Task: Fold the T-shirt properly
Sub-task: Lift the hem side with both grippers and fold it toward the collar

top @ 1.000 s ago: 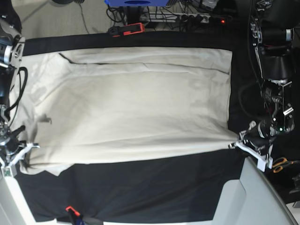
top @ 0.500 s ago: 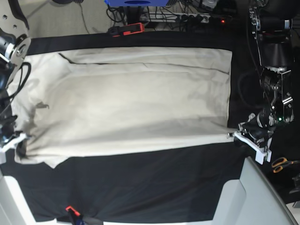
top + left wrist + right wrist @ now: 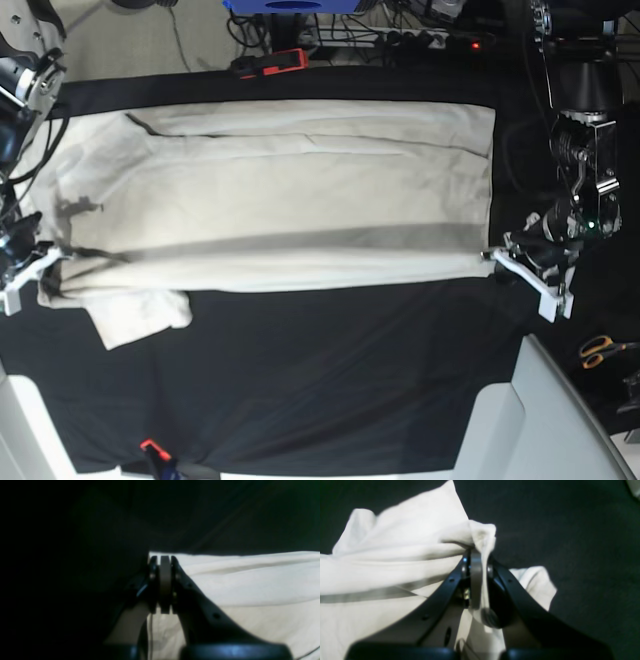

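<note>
The cream T-shirt (image 3: 300,180) lies spread across the black table cloth (image 3: 330,380), its near edge raised and stretched taut between both grippers. A shadow band runs along the shirt under that raised edge. In the base view my left gripper (image 3: 496,259) is shut on the shirt's right corner; the wrist view shows the left gripper (image 3: 165,560) with cloth (image 3: 250,585) pinched in its tips. My right gripper (image 3: 45,263) is shut on the left corner, where the fabric (image 3: 395,555) bunches over the right gripper's tips (image 3: 476,555). A sleeve (image 3: 140,315) hangs loose below the left end.
An orange and black clamp (image 3: 272,64) sits at the table's far edge, with a blue object (image 3: 290,6) and a power strip (image 3: 400,40) behind it. Orange-handled scissors (image 3: 598,350) lie at the right. A white surface (image 3: 540,420) fills the near right corner. A small clamp (image 3: 155,455) grips the near edge.
Both grippers have carried the shirt's near edge away from the front of the table toward the far side. The sleeve at the left has dropped out below the raised edge.
</note>
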